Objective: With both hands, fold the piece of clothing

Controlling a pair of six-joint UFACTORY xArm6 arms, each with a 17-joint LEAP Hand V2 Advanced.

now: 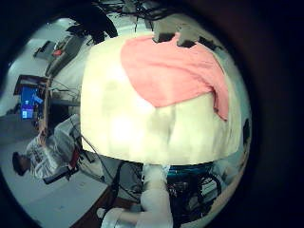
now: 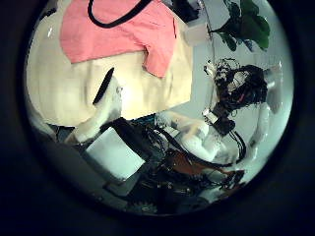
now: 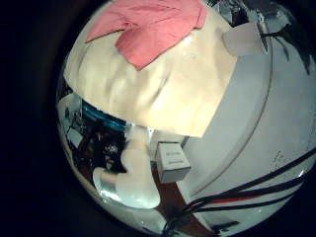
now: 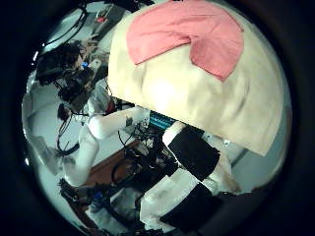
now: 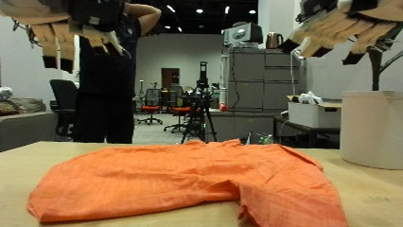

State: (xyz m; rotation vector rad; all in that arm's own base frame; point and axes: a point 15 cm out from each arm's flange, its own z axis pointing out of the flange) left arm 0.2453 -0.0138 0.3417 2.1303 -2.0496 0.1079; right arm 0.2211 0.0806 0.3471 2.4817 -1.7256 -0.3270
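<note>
An orange shirt [image 5: 189,180] lies spread flat on the tan table [image 5: 26,156], with one side folded over itself toward the right hand's side. Both hands hang high above it and touch nothing. My left hand [image 5: 76,28] has its fingers pointing down, relaxed and open. My right hand [image 5: 346,28] is spread open too. The palm views look down on the shirt [image 1: 176,71] [image 2: 118,34] [image 3: 148,30] [image 4: 187,34] from well above; it covers the part of the table [image 1: 142,123] [image 4: 187,93] farthest from the arms' bases.
A tall white cylinder [image 5: 375,128] stands just inside the table's edge on the right hand's side. Bare tabletop [image 3: 128,89] [image 2: 69,88] lies between the shirt and the table's edge by the arms.
</note>
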